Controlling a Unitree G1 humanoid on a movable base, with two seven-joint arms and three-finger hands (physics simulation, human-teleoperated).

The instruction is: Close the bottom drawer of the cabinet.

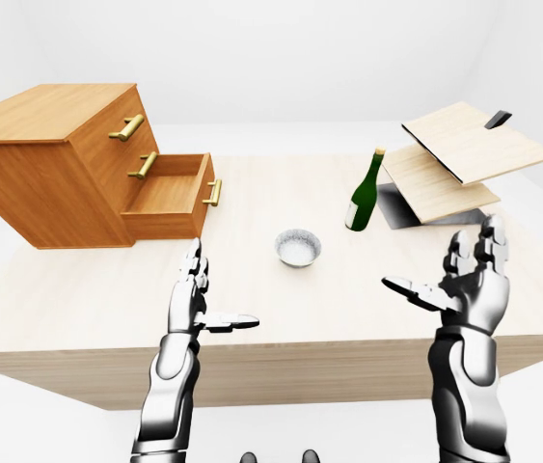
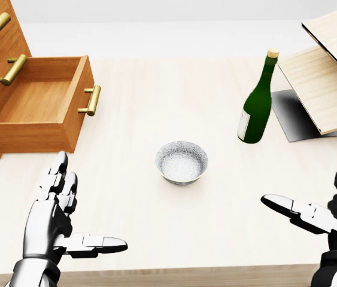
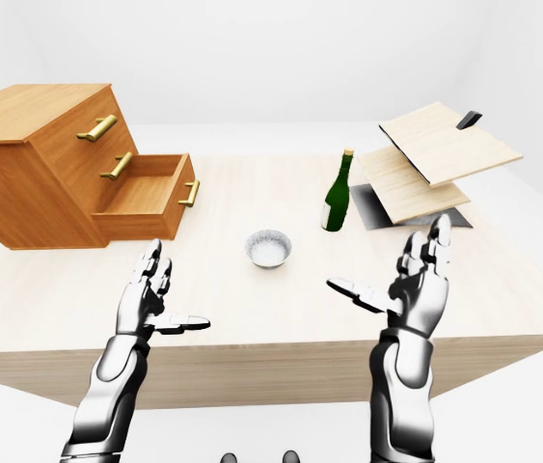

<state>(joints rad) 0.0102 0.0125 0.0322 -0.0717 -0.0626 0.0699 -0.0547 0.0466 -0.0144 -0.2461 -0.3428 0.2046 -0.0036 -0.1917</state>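
Note:
A wooden cabinet [image 1: 54, 159] with brass handles stands at the left of the table. Its bottom drawer [image 1: 168, 198] is pulled out and looks empty inside, its brass handle [image 2: 90, 100] facing right. My left hand [image 1: 202, 301] is open, held above the table below the drawer and apart from it. My right hand [image 1: 449, 275] is open and empty at the right of the table. In the head view the left hand [image 2: 75, 212] sits below the drawer's front corner.
A small silvery bowl [image 2: 181, 162] sits mid-table. A green bottle [image 2: 258, 101] stands upright to its right. Tilted light wooden boards [image 1: 464, 159] on a dark stand lie at the right. The table's near edge [image 1: 281, 371] runs just under my hands.

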